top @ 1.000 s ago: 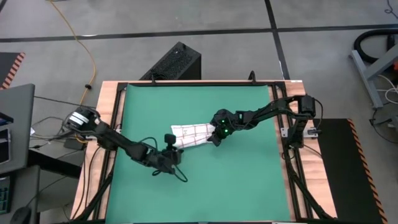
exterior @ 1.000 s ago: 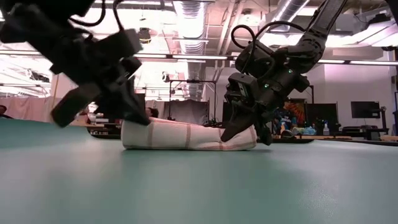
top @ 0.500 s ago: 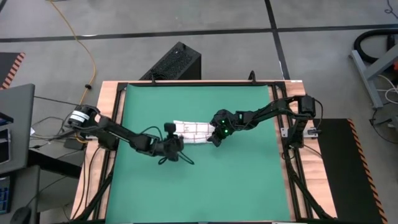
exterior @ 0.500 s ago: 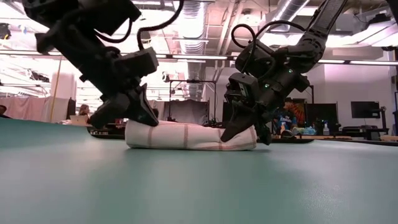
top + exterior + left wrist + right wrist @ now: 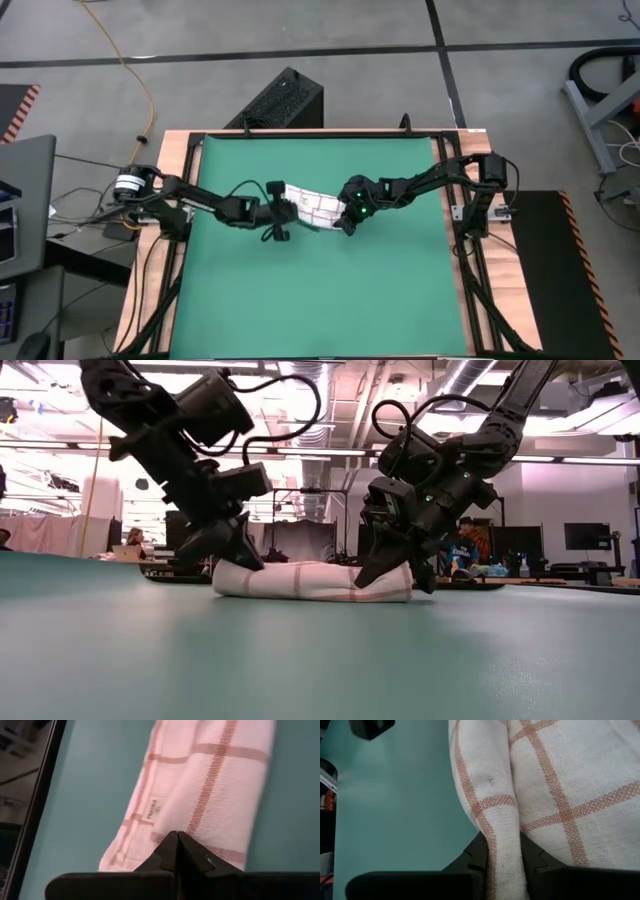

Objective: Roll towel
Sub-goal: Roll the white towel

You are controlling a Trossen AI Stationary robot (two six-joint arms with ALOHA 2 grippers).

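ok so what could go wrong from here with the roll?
1. The right pincer pinches only one fold at the towel end; a tug could unroll it.
2. The left pincer, shut, only presses against the opposite end, so the towel may slide on the green mat rather than roll.

Even, diffuse overhead light is being cast over the high view, where the green mat [image 5: 320,290] is being rendered evenly, with only faint, soft shadows under the arms. In the low view, strong backlight is being thrown by the ceiling lights [image 5: 300,385] across the upper part of the frame; glare is being produced there, and both arms are being reduced to near silhouettes. The near surface at the bottom of that frame is being rendered soft. In the wrist views, the towel [image 5: 210,795] is being shown bright and slightly blurred, while the dark fingers [image 5: 470,857] are being left underexposed.
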